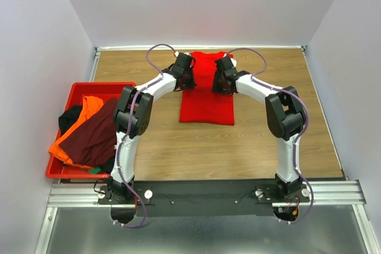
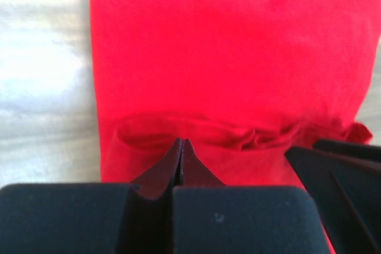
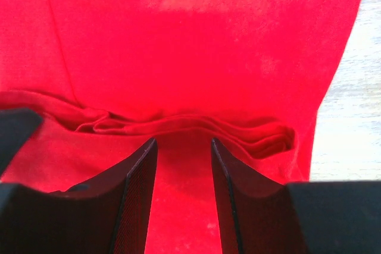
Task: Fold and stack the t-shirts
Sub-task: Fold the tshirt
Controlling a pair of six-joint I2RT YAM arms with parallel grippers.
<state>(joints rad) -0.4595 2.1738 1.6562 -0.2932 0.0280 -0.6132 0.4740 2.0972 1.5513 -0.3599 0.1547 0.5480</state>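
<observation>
Nearest my bases, off to the left, the red crate (image 1: 104,86) holds the shirts I have not folded: the orange t-shirt (image 1: 89,106), the dark maroon t-shirt (image 1: 95,138) draped over it, and a bit of the black t-shirt (image 1: 68,117) at the crate's left side. Further out, in the middle of the table (image 1: 250,147), the red t-shirt (image 1: 207,108) lies flat as a long narrow strip, its sides apparently turned in. Both my arms reach to about its middle.

My left gripper (image 2: 182,142) has its fingers pressed together, tips against a raised ridge of red cloth; I cannot tell whether any cloth is caught between them. My right gripper (image 3: 183,142) has its fingers apart over the same rumpled ridge, with red cloth showing in the gap and nothing pinched that I can see.

I judge this the end-to-end fold of the first shirt. Next I need the right fingers to close on the ridge, a firm hold on both sides, then an even lift and carry of the cloth to make the fold.
</observation>
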